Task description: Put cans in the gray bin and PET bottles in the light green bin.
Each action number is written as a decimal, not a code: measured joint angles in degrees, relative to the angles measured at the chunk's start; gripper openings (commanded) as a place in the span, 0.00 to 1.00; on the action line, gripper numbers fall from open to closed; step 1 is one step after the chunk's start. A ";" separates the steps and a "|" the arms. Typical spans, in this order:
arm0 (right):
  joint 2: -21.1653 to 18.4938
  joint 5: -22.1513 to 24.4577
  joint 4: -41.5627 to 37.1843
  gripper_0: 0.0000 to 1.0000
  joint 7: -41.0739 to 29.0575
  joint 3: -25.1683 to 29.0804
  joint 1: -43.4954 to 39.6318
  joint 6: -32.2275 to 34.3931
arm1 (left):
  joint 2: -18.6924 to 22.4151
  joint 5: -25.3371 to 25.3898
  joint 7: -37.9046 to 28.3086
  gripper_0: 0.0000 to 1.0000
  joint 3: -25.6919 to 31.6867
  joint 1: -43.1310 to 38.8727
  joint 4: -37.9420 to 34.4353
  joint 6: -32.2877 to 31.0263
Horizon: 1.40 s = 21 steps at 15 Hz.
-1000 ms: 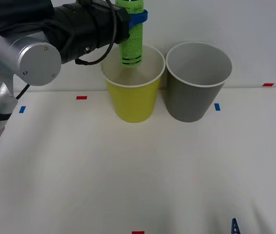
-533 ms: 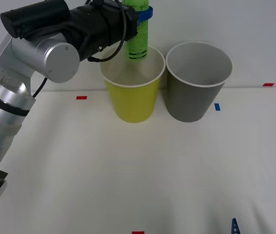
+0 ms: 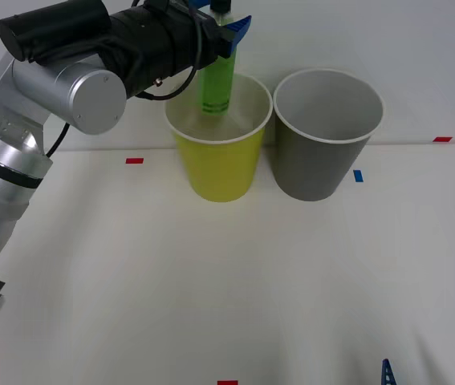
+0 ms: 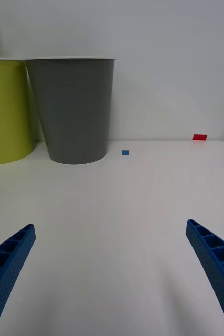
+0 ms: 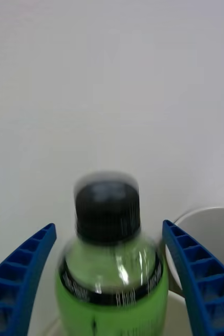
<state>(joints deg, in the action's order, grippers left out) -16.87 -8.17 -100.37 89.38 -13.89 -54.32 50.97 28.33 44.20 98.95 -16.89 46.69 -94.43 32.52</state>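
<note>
Green-bodied clear plastic bottle (image 3: 217,82) with black screw cap: one, upright, its lower end inside the mouth of the lime round tapered plastic bin (image 3: 218,143) (blurred in the left wrist view). Blue ribbed fingers (image 5: 22,273) of the left end effector (image 3: 229,30) stand spread on either side of the bottle, apart from it, above that bin. Dark gray round tapered plastic bin (image 3: 323,128), one, sits just beside the lime bin on the white bench (image 3: 227,281); nothing seen inside it. Right end effector (image 4: 112,273) spread wide, low over the bench's near right corner.
</note>
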 measured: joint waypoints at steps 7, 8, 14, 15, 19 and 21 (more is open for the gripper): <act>0.00 0.00 0.00 1.00 0.00 0.00 0.00 0.00 | 3.23 0.99 -0.65 1.00 2.35 -9.55 -9.42 0.03; 0.00 0.00 0.00 1.00 0.00 0.00 0.00 0.00 | 3.29 0.83 -0.68 1.00 3.63 -14.00 -13.22 0.04; 0.00 0.00 0.00 1.00 0.00 0.00 0.00 0.00 | 6.26 -0.19 -0.63 1.00 8.78 -37.96 -31.83 0.02; 0.00 0.00 0.00 1.00 0.00 0.00 0.00 0.00 | 6.88 -0.25 -0.63 1.00 9.57 -41.81 -34.17 0.02; 0.00 0.00 0.00 1.00 0.00 0.00 0.00 0.00 | 8.15 0.05 -0.62 1.00 13.03 -55.13 -42.85 0.06; 0.00 0.00 0.00 1.00 0.00 0.00 0.00 0.00 | 8.29 0.49 -0.51 1.00 14.84 -60.86 -45.98 0.06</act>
<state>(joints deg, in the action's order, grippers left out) -16.87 -8.17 -100.37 89.38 -13.89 -54.32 50.98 36.62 44.69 98.44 -2.05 -14.17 -140.41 32.59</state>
